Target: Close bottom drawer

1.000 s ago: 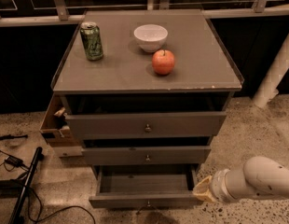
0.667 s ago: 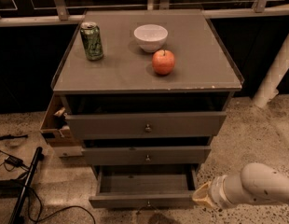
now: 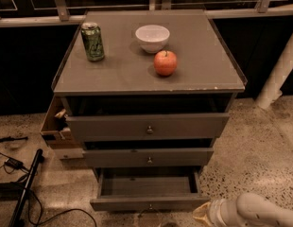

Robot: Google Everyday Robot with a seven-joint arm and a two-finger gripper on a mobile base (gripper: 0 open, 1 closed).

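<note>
The bottom drawer (image 3: 149, 201) of the grey cabinet is pulled far out, and its inside looks empty. Its small round knob (image 3: 150, 206) sits at the centre of the flat front. The mid-sized drawer (image 3: 149, 157) and the widest drawer (image 3: 147, 126) above it stand slightly out. My gripper (image 3: 199, 213) is at the bottom right, its tip close to the right end of the bottom drawer's front. The white arm (image 3: 257, 213) runs off to the lower right.
On the cabinet top (image 3: 137, 74) stand a green can (image 3: 92, 41), a white bowl (image 3: 152, 38) and a red apple (image 3: 165, 63). A cardboard box (image 3: 56, 129) sits at the cabinet's left. Cables and a black bar (image 3: 24, 188) lie on the floor at left. A white post (image 3: 279, 72) stands at right.
My arm and gripper have dropped lower in the view. The bottom drawer stays pulled out as before.
</note>
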